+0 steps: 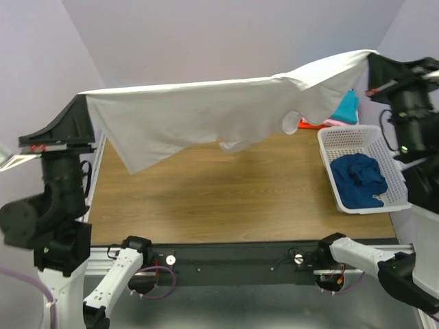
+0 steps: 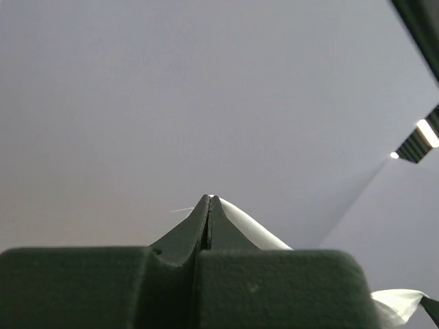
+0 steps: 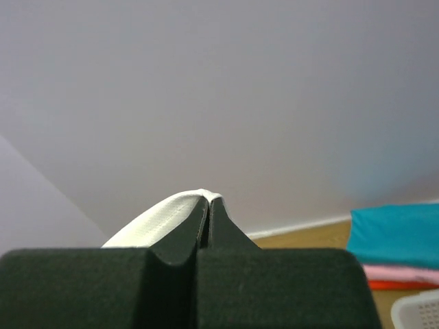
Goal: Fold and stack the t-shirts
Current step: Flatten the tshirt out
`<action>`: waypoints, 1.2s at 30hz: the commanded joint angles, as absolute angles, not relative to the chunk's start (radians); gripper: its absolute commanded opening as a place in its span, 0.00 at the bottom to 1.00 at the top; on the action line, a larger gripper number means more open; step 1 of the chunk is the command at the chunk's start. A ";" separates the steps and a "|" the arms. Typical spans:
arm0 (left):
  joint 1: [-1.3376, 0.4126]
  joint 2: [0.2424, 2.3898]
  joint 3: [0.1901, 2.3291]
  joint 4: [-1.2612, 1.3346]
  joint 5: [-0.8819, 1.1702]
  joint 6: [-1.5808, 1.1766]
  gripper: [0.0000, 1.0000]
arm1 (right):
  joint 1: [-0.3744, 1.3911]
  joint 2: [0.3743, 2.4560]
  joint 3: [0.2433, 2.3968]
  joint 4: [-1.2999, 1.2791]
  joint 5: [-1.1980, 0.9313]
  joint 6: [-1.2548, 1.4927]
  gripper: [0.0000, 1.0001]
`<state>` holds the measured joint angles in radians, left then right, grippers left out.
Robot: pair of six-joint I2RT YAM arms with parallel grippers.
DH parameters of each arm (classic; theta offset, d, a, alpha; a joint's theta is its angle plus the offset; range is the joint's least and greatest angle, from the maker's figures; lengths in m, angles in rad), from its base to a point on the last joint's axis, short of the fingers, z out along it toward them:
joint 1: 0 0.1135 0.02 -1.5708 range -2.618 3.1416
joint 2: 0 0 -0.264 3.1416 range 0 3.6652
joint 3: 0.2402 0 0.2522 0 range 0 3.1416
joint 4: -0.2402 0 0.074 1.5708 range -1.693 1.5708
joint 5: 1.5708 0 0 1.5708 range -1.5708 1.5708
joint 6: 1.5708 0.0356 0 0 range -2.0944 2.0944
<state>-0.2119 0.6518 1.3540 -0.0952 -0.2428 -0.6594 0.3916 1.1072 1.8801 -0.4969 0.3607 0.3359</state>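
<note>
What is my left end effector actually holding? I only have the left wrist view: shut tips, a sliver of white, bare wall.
Observer: The top camera shows the left end effector clamped on one end of the white t-shirt, which hangs spread out above the table.
Operator: Is the other end held too?
Observer: Yes. The right end effector is shut on the opposite end, with white cloth pinched at its tips.
Operator: Where are the other shirts?
Observer: The dark blue t-shirt lies in the laundry basket on the right. Behind the basket, the teal t-shirt lies on the pink t-shirt, which lies on the orange t-shirt.
</note>
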 commanded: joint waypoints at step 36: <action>-0.153 1.621 1.035 0.180 -0.318 -0.663 0.00 | 0.275 1.805 1.563 -0.259 0.290 0.318 0.01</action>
<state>-0.1932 1.4002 0.9543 0.0872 -0.3489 -0.6399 0.3199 1.6505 1.5311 -0.3191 0.3759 0.2657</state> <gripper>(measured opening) 0.004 0.010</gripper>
